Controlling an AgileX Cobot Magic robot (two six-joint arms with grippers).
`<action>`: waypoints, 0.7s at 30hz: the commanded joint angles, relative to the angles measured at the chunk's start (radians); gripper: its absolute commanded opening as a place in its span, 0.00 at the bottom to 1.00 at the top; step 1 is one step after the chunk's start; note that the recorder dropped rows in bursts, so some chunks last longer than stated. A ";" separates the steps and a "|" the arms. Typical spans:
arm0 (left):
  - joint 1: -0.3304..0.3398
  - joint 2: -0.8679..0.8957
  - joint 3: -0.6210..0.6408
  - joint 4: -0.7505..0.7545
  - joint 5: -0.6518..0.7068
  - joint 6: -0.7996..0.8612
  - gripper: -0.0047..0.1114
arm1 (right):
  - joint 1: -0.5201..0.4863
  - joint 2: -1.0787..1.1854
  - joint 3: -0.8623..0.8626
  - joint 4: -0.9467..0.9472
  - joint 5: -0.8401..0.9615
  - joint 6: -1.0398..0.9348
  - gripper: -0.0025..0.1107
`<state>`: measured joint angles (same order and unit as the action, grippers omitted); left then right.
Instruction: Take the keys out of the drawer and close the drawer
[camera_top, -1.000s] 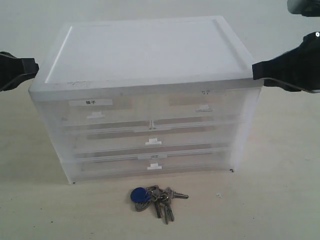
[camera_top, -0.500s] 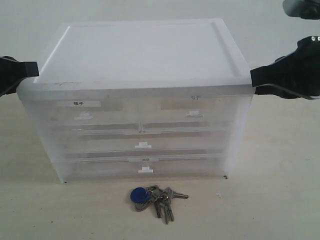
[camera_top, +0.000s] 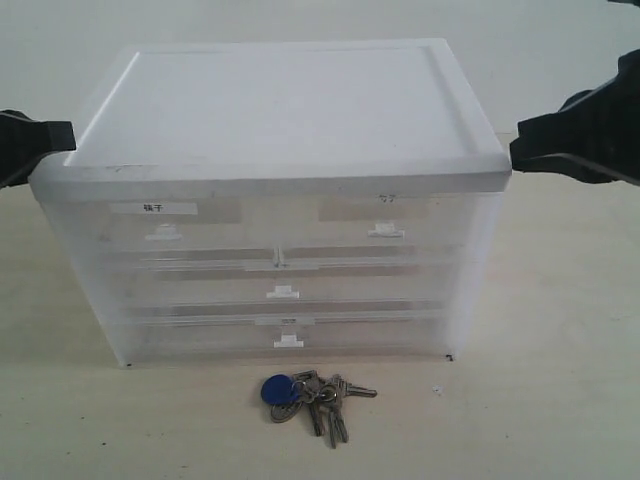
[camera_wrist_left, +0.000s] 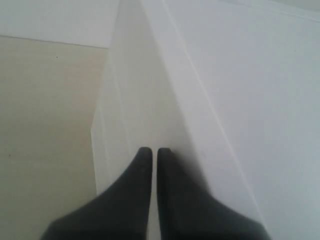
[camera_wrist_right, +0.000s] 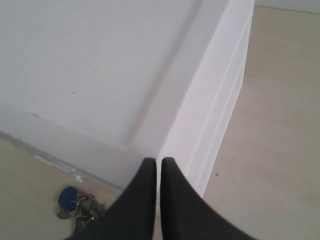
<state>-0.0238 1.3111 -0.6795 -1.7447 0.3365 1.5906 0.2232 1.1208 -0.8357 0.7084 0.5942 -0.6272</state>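
The keys (camera_top: 318, 395), grey metal on a ring with a round blue fob (camera_top: 277, 389), lie on the table just in front of the white translucent cabinet (camera_top: 280, 110). They also show in the right wrist view as keys (camera_wrist_right: 82, 207). The drawer (camera_top: 385, 225), top right with a faint label and white tab handle, sits flush with the cabinet front. My left gripper (camera_top: 70, 135) (camera_wrist_left: 150, 151) is shut and empty at the cabinet's top left edge. My right gripper (camera_top: 515, 150) (camera_wrist_right: 156, 161) is shut and empty at the top right corner.
The top left half-width drawer (camera_top: 160, 225) carries a white label with black writing. Two full-width drawers (camera_top: 283, 300) lie below, all pushed in. The beige table (camera_top: 540, 380) extends around the cabinet, with a pale wall behind.
The cabinet has slid a little to the left and toward the camera. The right gripper has drawn slightly back to the right. The keys have not moved.
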 joint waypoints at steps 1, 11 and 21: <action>-0.007 -0.084 -0.008 0.000 -0.035 -0.007 0.08 | 0.010 -0.068 -0.002 0.016 0.012 -0.012 0.02; -0.009 -0.368 0.048 0.000 -0.176 -0.007 0.08 | 0.010 -0.310 -0.002 -0.042 0.001 -0.011 0.02; -0.009 -0.732 0.134 0.000 -0.101 -0.007 0.08 | 0.010 -0.637 0.147 -0.044 -0.149 -0.012 0.02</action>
<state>-0.0238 0.6716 -0.5713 -1.7447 0.2240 1.5906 0.2305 0.5603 -0.7421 0.6734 0.5090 -0.6296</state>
